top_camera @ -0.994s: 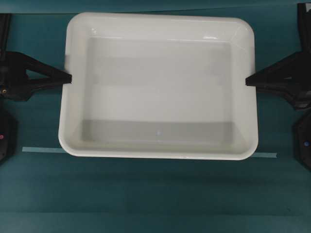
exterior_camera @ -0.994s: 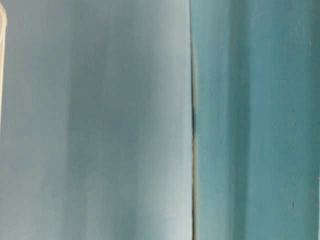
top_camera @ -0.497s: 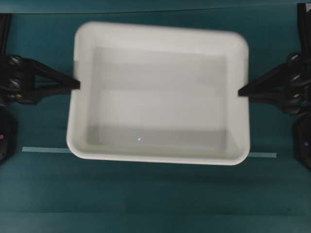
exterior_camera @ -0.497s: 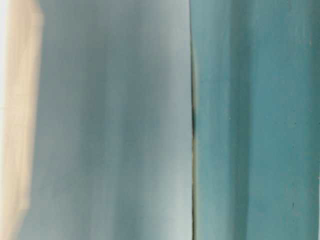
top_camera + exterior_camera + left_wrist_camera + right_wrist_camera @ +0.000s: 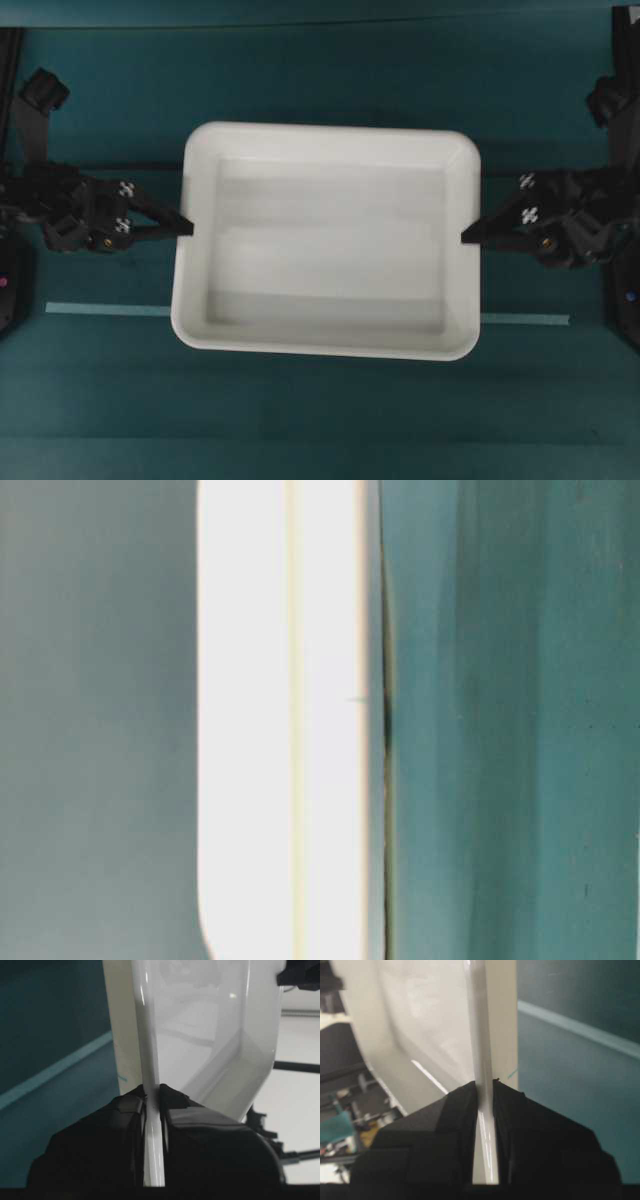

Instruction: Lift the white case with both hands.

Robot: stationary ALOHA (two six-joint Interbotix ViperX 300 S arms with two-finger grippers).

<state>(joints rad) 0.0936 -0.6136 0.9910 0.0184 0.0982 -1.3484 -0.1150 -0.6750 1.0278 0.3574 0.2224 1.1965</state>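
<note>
The left tool [image 5: 178,226] is pinching the left rim of the white case [image 5: 325,240] — its two black pointed fingers [image 5: 131,1107] are squeezing the thin rim from both sides. The case is sitting between the two tools, with its long side running left to right, so each tool is holding one short end and neither one is nearer than the other. The case is wide, shallow and shiny white plastic, with round corners and a rim that is flaring outward. It is smooth, so it is probably slippery. Under it the dark teal worktop [image 5: 320,420] is looking flat and dull, and a pale strip [image 5: 105,309] is running across it. The right tool [image 5: 472,236] is pinching the right rim the same way — closed tight on it.
</note>
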